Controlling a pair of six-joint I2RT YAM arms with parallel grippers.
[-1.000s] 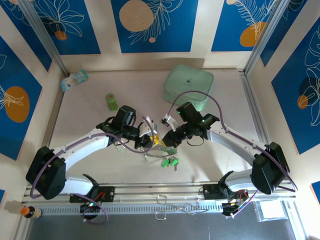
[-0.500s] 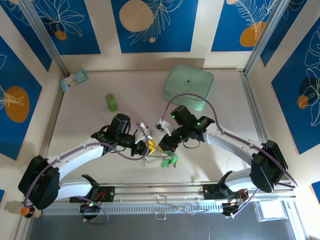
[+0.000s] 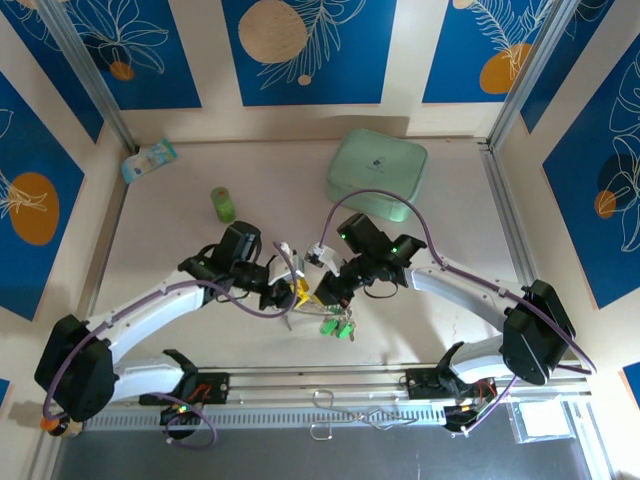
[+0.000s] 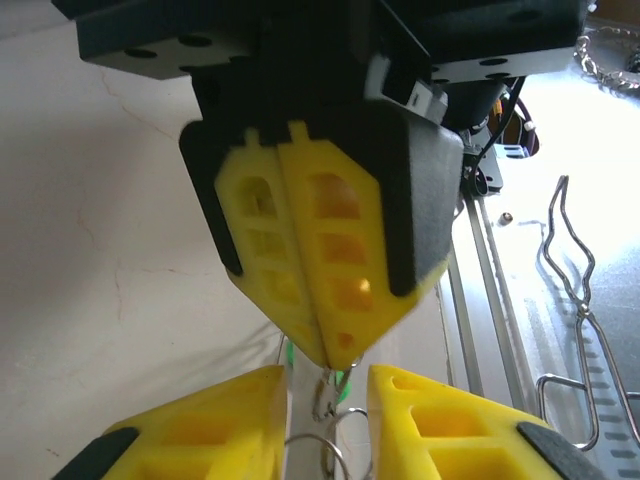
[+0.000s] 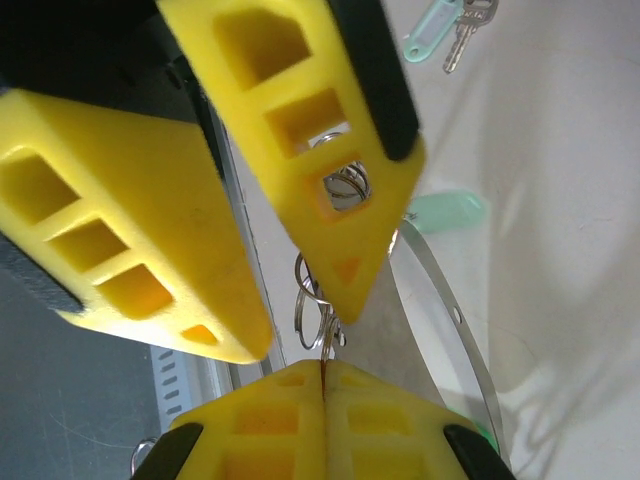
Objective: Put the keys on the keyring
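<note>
My right gripper (image 5: 325, 385) is pinched shut on 1 small wire ring (image 4: 325, 395). My left gripper (image 4: 328, 380) is part open around it (gripping nothing). The keys (image 3: 338, 325) hang in the air below my grippers, with the keyring (image 5: 438, 310).

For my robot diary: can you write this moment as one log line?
left gripper: open | right gripper: shut on small silver wire ring | small silver keys with mint plastic tags: hanging below both grippers

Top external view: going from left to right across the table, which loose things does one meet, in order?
First the pale blue packet → green cylinder → mint-green case. I leave out the keys: they hang nearer, in line with the case's left part, so their place is unclear.
</note>
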